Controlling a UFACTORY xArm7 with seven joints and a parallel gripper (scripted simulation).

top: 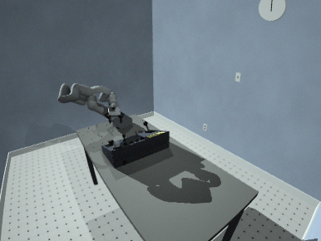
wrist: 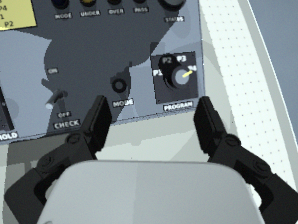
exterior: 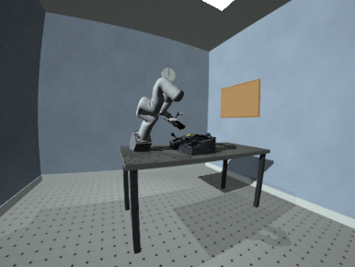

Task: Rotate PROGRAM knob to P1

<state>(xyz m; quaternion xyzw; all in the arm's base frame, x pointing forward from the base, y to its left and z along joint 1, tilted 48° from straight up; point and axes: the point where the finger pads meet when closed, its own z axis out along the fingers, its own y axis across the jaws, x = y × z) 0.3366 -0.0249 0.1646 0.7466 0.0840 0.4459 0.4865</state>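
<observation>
The dark console (top: 136, 146) stands on the table; it also shows in the exterior view (exterior: 193, 142). In the wrist view the black PROGRAM knob (wrist: 180, 77) sits at the panel's right end, marked P1 to P4 around it. Its yellow pointer aims up and to the right, at the P4 mark. My gripper (wrist: 152, 107) is open and empty, hovering above the panel's near edge, to the left of and below the knob. It shows above the console's left part in the top view (top: 118, 120).
On the panel are a MODE button (wrist: 119, 85), a CHECK toggle (wrist: 56, 96) between ON and OFF, a row of small lamps along the top (wrist: 100, 4) and a yellow label (wrist: 15, 14). A lever (top: 145, 125) stands up at the console's far end.
</observation>
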